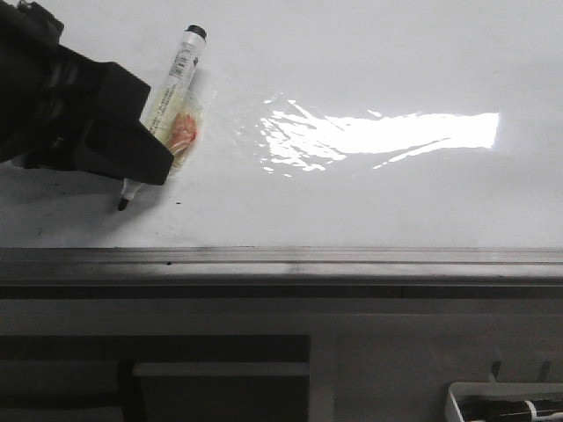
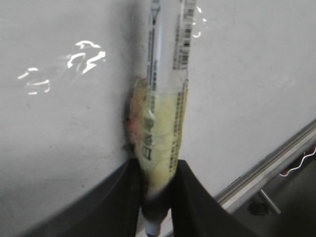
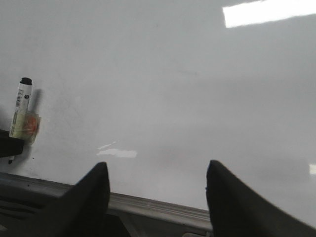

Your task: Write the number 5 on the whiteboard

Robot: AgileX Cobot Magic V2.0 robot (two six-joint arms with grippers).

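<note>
The whiteboard [image 1: 369,202] is a large glossy white board with a bright glare patch and a grey metal edge strip along its near side. No number 5 shows on it; I see only tiny dark specks. My left gripper [image 1: 132,171] is at the near left of the board, shut on a white marker [image 1: 176,75] wrapped in yellowish plastic. The marker is tilted, black cap end up and away, dark tip [image 1: 122,204] down at the board surface. In the left wrist view the marker [image 2: 165,123] is clamped between both black fingers. My right gripper [image 3: 157,170] is open and empty above the board's near edge.
The grey edge strip [image 1: 352,257] runs along the board's near side, with a grey frame below it. A white tray corner [image 1: 501,400] shows at the lower right. The marker also shows far left in the right wrist view [image 3: 20,106].
</note>
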